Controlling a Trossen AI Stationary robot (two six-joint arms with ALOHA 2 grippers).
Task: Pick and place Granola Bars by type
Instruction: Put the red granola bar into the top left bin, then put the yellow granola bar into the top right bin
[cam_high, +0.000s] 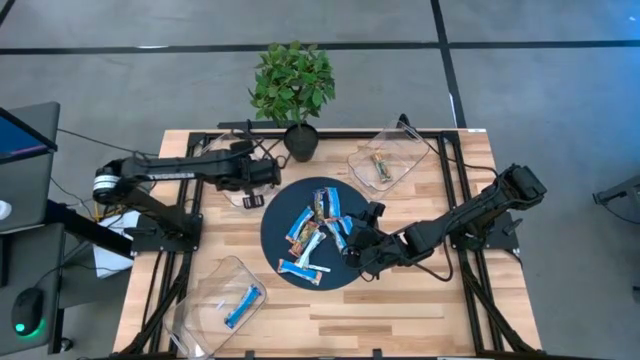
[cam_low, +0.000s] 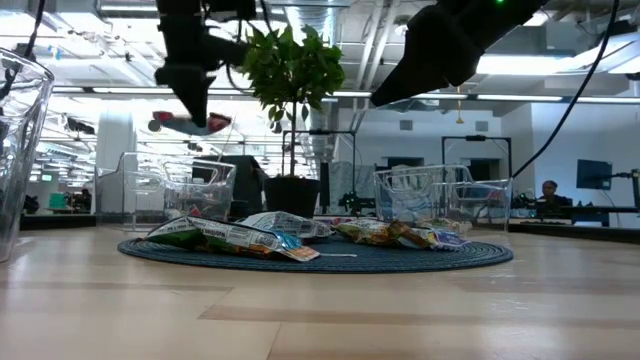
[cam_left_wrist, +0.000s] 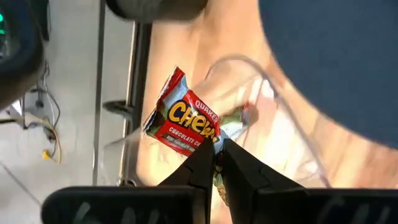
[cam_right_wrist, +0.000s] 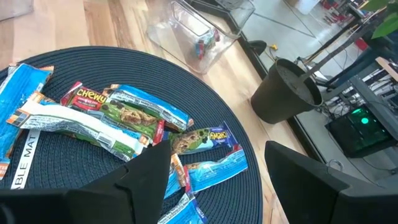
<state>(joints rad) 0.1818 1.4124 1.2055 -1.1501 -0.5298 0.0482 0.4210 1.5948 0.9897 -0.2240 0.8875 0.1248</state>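
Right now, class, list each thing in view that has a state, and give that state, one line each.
left gripper: fingers shut on a red granola bar, raised off the table
right gripper: fingers open, above the mat
granola bars on the mat: lying loose, overlapping
near bin: holds one blue bar
far bin: holds one bar
plant: upright in its pot

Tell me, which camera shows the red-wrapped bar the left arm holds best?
The left wrist view: the red glossy-wrapped chewy bar is near its middle, pinched in the left end effector. The low view shows it small, aloft; the high view hides it.
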